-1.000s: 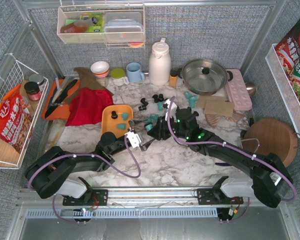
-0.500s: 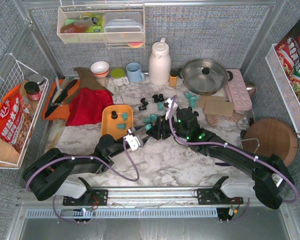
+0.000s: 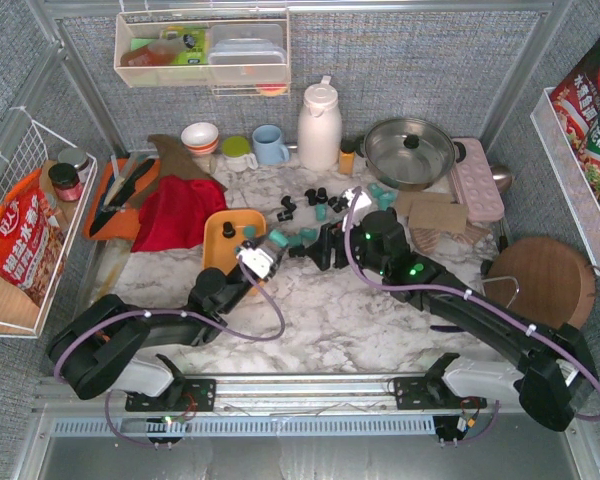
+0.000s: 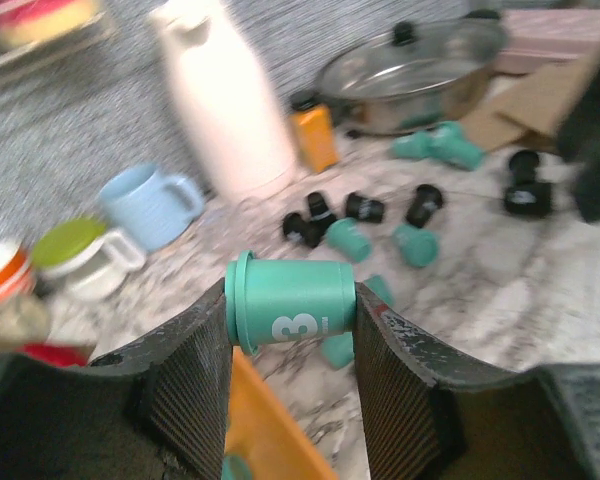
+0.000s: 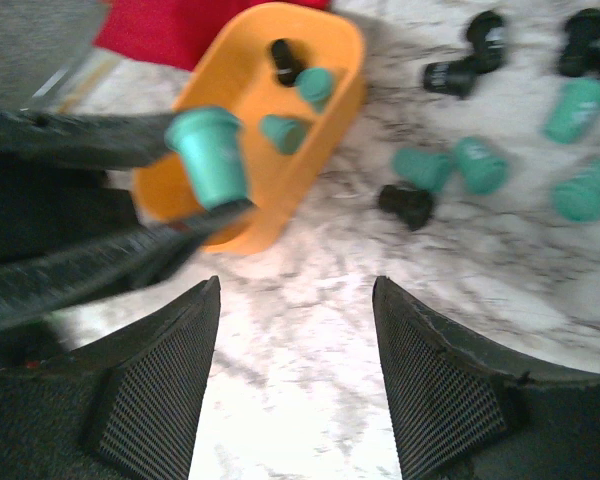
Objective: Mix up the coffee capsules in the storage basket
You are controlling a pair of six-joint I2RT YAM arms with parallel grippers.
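While capsules (image 4: 418,245) litter the marble table (image 3: 320,320) | left gripper (image 4: 290,330) clamps teal capsule (image 4: 292,300) | right gripper (image 5: 297,290) apart

Right gripper (image 5: 295,290) at 6 o'clock, jaws apart with nothing between them, over the white marble table (image 5: 310,340). Shallow orange plastic tray (image 5: 325,140) at 11 o'clock holds one glossy black capsule (image 5: 283,60) and two teal capsules (image 5: 315,85). Left gripper (image 5: 212,165) at 9 o'clock pinches a teal cup-shaped capsule (image 5: 208,155), seen over the tray's left side. Loose teal capsules (image 5: 478,165) and loose black capsules (image 5: 408,205) are scattered from 1 to 3 o'clock. Red cloth (image 5: 180,25) at the 12 o'clock edge.
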